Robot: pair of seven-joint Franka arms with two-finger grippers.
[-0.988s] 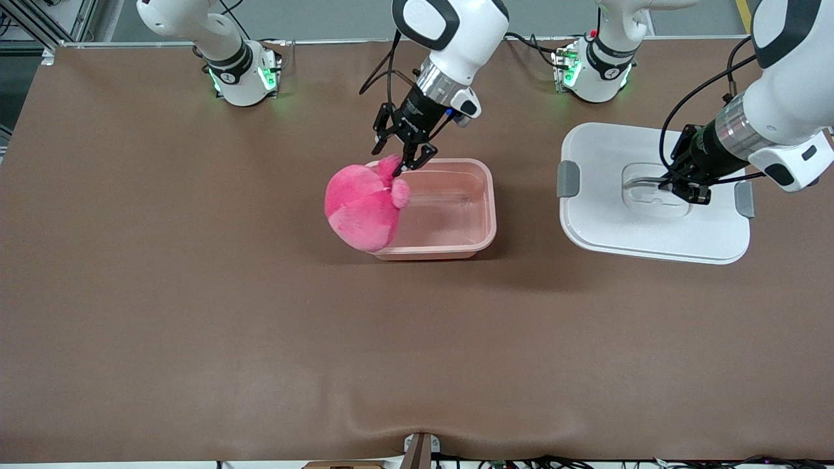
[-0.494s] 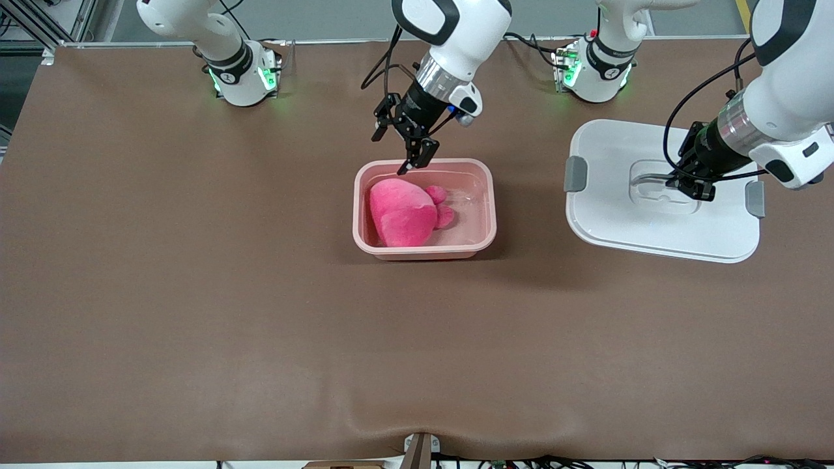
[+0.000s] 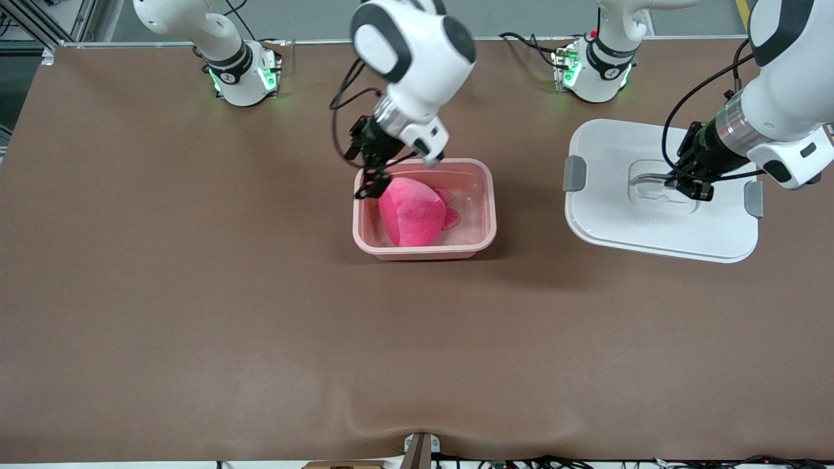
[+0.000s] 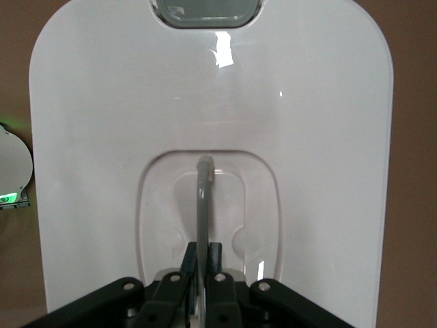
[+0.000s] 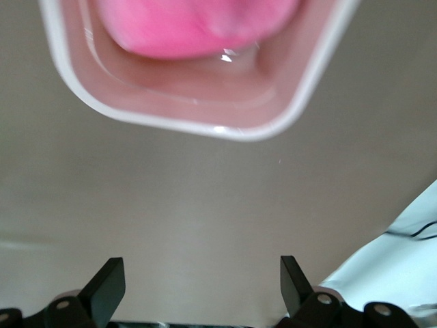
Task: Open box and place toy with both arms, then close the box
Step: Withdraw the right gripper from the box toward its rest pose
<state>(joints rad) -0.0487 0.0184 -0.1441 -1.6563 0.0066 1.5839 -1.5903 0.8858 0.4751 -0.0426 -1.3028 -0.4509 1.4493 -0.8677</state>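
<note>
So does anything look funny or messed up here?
Not really. The toy sits in the open box, a bit lopsided. The lid is off, toward the left arm's end of the table; the left gripper is shut on its handle. The right gripper is open over the box's edge.

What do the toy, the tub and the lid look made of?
The toy looks like soft plush: fuzzy, matte hot-pink pile. The tub looks like glossy pale pink plastic, with bright glints along its inner wall. The lid seems smooth white plastic with a sheen, with grey clips, probably plastic too.
</note>
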